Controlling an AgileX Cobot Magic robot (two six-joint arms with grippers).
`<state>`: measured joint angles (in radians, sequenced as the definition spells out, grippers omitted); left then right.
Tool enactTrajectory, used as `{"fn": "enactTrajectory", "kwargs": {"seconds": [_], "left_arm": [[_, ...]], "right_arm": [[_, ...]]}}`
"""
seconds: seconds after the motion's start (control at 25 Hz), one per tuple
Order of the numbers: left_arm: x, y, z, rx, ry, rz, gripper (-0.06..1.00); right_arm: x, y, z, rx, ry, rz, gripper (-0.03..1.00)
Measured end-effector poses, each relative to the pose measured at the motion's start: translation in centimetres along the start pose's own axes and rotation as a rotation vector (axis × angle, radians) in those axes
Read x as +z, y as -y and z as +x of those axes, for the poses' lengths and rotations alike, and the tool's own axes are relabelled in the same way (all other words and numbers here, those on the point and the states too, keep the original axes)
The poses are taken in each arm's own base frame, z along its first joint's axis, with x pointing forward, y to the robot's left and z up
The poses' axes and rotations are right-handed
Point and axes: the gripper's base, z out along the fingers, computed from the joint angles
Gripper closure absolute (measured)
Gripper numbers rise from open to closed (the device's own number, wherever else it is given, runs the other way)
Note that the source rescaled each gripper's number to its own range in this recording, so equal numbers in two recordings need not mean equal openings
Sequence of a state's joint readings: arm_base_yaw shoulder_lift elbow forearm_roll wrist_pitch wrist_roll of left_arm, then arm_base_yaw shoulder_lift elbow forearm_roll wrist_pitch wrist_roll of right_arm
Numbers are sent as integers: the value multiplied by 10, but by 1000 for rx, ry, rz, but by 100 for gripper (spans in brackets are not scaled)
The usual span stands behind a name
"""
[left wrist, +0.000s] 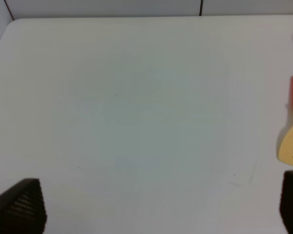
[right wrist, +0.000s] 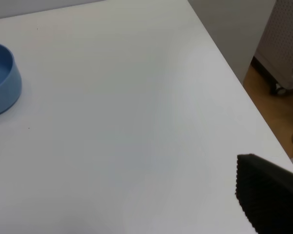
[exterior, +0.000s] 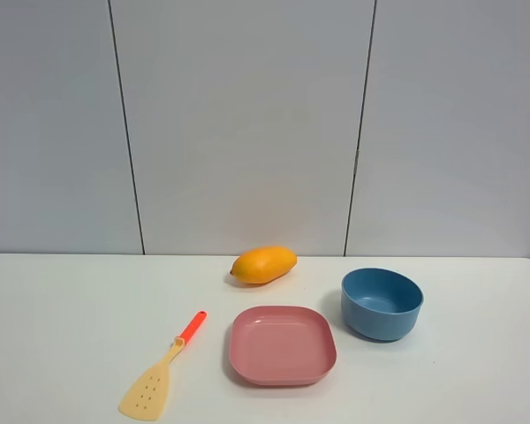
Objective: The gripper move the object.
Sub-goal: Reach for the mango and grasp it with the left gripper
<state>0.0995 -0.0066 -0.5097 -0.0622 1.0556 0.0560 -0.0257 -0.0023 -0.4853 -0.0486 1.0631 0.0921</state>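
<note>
Both grippers open and empty, mango waiting beyond the plate.
Your left gripper (left wrist: 154, 214) and right gripper (right wrist: 132, 217) have their jaws wide apart. Reaching over the pink plate (exterior: 283, 344), you could clip it or set the smooth mango (exterior: 263, 264) rolling. The mango lies just behind the plate, long axis crosswise, narrow end left.

Right claw (right wrist: 115, 204) hangs spread wide over table (right wrist: 136, 97), blue bowl (right wrist: 0, 80) well apart.
</note>
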Motion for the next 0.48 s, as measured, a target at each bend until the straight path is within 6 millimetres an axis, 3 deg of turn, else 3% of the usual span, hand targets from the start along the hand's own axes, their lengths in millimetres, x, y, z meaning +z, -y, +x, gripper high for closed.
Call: {"fn": "enactTrajectory", "kwargs": {"seconds": [0.48], "left_arm": [[0, 0, 0, 0, 0, 0, -6]], "right_arm": [[0, 0, 0, 0, 0, 0, -3]]}}
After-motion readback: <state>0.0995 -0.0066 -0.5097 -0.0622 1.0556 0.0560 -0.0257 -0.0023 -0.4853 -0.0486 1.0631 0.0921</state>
